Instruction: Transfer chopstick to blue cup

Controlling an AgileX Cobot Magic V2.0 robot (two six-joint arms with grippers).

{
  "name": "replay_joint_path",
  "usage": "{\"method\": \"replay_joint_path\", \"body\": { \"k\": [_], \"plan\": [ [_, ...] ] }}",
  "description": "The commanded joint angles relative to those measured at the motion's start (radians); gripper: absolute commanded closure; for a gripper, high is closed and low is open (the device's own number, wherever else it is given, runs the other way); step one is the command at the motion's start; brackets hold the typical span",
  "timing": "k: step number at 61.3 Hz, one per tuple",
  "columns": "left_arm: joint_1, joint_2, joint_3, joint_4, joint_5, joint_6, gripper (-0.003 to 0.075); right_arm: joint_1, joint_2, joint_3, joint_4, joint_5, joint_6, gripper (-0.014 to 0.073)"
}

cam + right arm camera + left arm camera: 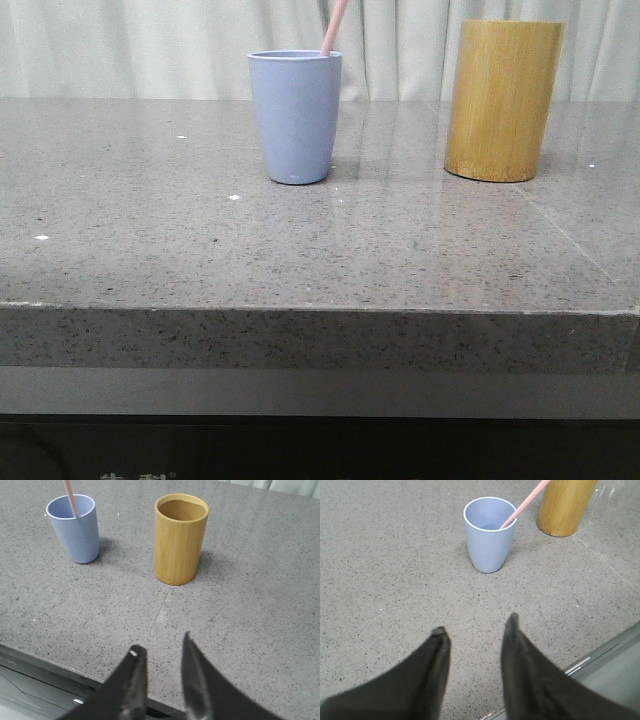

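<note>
The blue cup [295, 117] stands upright on the grey table, left of centre at the back. A pale pink chopstick [334, 26] leans inside it, its upper end rising past the rim. From the left wrist view the cup [489, 534] holds the chopstick [524, 504] against its rim, well beyond my left gripper [476, 626], which is open and empty near the table's front edge. My right gripper [161, 644] is also open and empty over the front edge, far from the cup [75, 528] and chopstick [70, 497].
A taller tan bamboo holder [503, 100] stands right of the cup at the back, and its inside looks bare in the right wrist view [180, 538]. The speckled grey table [300, 250] has a front edge close under both grippers. A pale curtain hangs behind.
</note>
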Motion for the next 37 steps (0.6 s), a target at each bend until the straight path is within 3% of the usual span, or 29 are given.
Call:
{"method": "replay_joint_path", "body": {
  "k": [1, 7, 37],
  "plan": [
    [-0.008, -0.01, -0.026, -0.002, -0.076, -0.009, 0.0641, -0.004, 0.006, -0.022, -0.007, -0.074, -0.009, 0.0562],
    [-0.008, -0.01, -0.026, -0.002, -0.076, -0.009, 0.0738, -0.004, 0.006, -0.022, -0.007, -0.074, -0.009, 0.0658],
    [-0.008, 0.029, -0.026, -0.002, -0.076, -0.009, 0.0739, -0.004, 0.006, -0.022, -0.007, -0.055, -0.009, 0.0662]
  ]
}}
